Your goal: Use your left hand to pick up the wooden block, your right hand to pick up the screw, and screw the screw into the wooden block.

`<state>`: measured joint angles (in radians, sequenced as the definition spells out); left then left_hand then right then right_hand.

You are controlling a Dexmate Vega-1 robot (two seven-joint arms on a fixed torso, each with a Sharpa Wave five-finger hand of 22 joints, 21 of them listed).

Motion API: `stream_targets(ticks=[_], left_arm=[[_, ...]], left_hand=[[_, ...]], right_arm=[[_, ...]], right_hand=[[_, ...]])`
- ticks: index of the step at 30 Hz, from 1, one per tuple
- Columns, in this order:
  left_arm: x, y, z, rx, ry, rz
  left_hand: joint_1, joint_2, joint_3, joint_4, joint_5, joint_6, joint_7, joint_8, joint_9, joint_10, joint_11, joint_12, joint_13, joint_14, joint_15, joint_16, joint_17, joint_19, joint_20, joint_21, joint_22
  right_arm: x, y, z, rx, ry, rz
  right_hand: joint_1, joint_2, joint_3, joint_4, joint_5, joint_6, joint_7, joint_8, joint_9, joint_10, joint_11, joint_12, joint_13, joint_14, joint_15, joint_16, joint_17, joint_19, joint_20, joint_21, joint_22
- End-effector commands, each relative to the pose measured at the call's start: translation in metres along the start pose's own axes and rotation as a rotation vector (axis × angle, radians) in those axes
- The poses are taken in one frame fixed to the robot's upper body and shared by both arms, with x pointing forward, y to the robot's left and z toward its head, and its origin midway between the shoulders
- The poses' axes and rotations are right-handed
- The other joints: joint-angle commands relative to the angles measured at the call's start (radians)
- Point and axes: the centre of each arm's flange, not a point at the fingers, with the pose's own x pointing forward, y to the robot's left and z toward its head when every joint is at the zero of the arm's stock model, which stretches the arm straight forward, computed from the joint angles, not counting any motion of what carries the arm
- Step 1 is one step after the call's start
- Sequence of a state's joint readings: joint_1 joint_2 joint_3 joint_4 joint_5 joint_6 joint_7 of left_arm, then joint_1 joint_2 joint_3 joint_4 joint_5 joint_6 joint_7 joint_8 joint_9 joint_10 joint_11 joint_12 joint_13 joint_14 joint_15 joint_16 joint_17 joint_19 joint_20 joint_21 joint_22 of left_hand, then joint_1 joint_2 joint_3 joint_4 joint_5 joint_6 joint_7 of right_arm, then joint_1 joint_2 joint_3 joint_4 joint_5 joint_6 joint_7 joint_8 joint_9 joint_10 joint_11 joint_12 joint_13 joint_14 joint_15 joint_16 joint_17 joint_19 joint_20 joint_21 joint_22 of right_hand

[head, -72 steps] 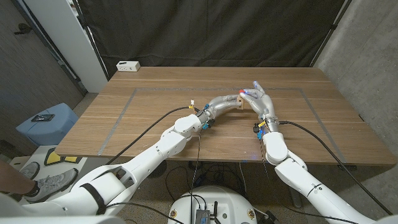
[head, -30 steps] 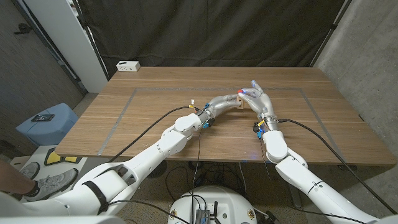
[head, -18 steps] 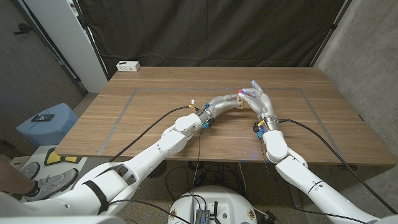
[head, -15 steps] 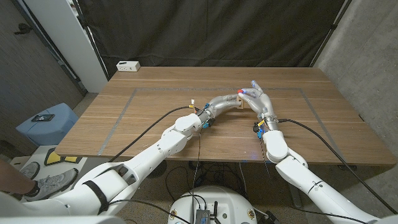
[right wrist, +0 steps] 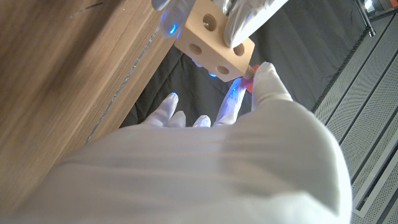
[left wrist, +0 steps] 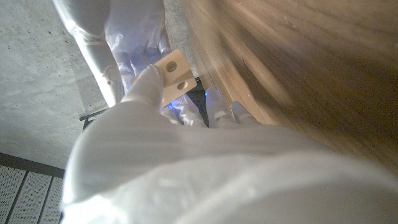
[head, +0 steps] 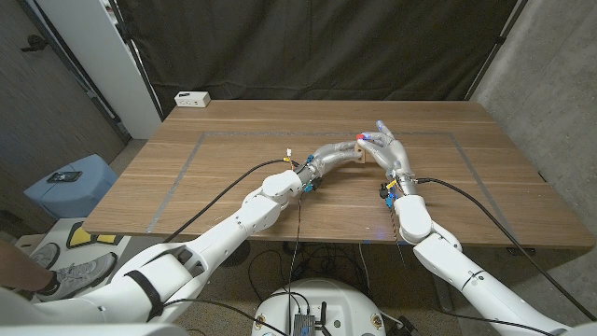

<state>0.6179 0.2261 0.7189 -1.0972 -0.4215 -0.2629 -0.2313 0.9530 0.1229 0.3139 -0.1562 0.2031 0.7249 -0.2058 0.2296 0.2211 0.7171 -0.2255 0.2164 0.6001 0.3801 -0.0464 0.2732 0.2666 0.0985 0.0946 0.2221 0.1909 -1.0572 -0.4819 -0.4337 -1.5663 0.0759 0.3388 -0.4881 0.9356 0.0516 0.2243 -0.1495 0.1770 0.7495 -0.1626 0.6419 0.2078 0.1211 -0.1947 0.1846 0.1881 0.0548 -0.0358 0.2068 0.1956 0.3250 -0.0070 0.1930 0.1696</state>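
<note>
Head view: block and screw held together above the surface, almost nothing moved over the last seconds.

Left robot hand grips the wooden block while the right robot hand pinches the red-headed screw against one face. Between the earlier frames and now, only a slight finger shift shows, so I judge the threading is slow, mid-turn, unfinished.

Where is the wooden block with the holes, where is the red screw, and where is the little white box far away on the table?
wooden block (right wrist: 214,43): right wrist view, on its holed face.
screw (right wrist: 249,83): right wrist view, on its red head beside the block.
white box (head: 192,98): head view, on its top.
</note>
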Motion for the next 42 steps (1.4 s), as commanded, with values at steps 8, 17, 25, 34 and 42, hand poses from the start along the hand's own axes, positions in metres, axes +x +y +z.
stream_targets(ticks=[8,17,25,34,42], left_arm=[[0.0030,0.0000,-0.0001,-0.002,0.001,0.000],[0.0054,-0.0002,-0.0004,-0.005,0.001,-0.001],[0.0066,-0.0007,-0.0009,-0.007,0.004,0.000],[0.0072,-0.0012,-0.0015,-0.008,0.004,0.002],[0.0076,-0.0013,-0.0018,-0.009,0.006,0.003]], left_hand=[[-0.005,0.002,0.002,0.004,0.005,0.004,0.003,0.004,0.002,0.008,0.006,0.009,0.001,0.009,-0.093,-0.002,0.005,-0.008,0.005,0.003,0.003],[-0.006,0.002,0.002,0.005,0.005,0.005,0.005,0.004,0.002,0.007,0.006,0.009,0.001,0.010,-0.093,-0.002,0.005,-0.007,0.005,0.003,0.003],[-0.007,0.003,0.003,0.005,0.005,0.003,0.006,0.003,0.002,0.007,0.006,0.009,0.001,0.012,-0.095,-0.001,0.005,-0.007,0.005,0.003,0.003],[-0.006,0.002,0.004,0.004,0.005,0.003,0.006,0.003,0.002,0.007,0.006,0.010,0.001,0.011,-0.093,-0.002,0.004,-0.007,0.005,0.003,0.003],[-0.007,0.003,0.004,0.005,0.005,0.002,0.005,0.002,0.002,0.007,0.006,0.010,0.001,0.011,-0.093,-0.002,0.005,-0.007,0.005,0.003,0.003]], right_arm=[[0.0023,-0.0008,-0.0006,-0.003,-0.003,0.010],[0.0029,-0.0022,-0.0017,0.002,0.004,0.008],[0.0035,-0.0026,-0.0030,0.005,0.009,0.012],[0.0038,-0.0035,-0.0039,-0.002,0.006,0.023],[0.0042,-0.0036,-0.0046,0.001,0.005,0.027]], right_hand=[[-0.013,-0.017,-0.011,0.002,0.000,-0.018,-0.002,-0.009,0.003,-0.013,0.007,0.000,0.004,-0.004,-0.055,0.000,0.001,-0.003,0.005,-0.002,0.004],[-0.027,-0.028,-0.018,0.005,0.000,-0.032,-0.002,-0.016,0.003,-0.020,0.013,0.000,0.004,-0.007,-0.052,0.000,0.002,-0.007,0.007,-0.002,0.004],[-0.039,-0.034,-0.024,0.009,0.000,-0.046,-0.001,-0.022,0.003,-0.027,0.017,-0.001,0.004,-0.014,-0.049,-0.002,0.003,-0.012,0.008,-0.003,0.004],[-0.049,-0.039,-0.029,0.010,0.000,-0.067,0.001,-0.032,0.003,-0.035,0.019,-0.001,0.004,-0.018,-0.047,-0.002,0.003,-0.017,0.011,-0.003,0.004],[-0.055,-0.044,-0.032,0.011,0.000,-0.073,0.000,-0.035,0.003,-0.043,0.023,-0.002,0.004,-0.021,-0.044,-0.003,0.003,-0.022,0.012,-0.004,0.004]])
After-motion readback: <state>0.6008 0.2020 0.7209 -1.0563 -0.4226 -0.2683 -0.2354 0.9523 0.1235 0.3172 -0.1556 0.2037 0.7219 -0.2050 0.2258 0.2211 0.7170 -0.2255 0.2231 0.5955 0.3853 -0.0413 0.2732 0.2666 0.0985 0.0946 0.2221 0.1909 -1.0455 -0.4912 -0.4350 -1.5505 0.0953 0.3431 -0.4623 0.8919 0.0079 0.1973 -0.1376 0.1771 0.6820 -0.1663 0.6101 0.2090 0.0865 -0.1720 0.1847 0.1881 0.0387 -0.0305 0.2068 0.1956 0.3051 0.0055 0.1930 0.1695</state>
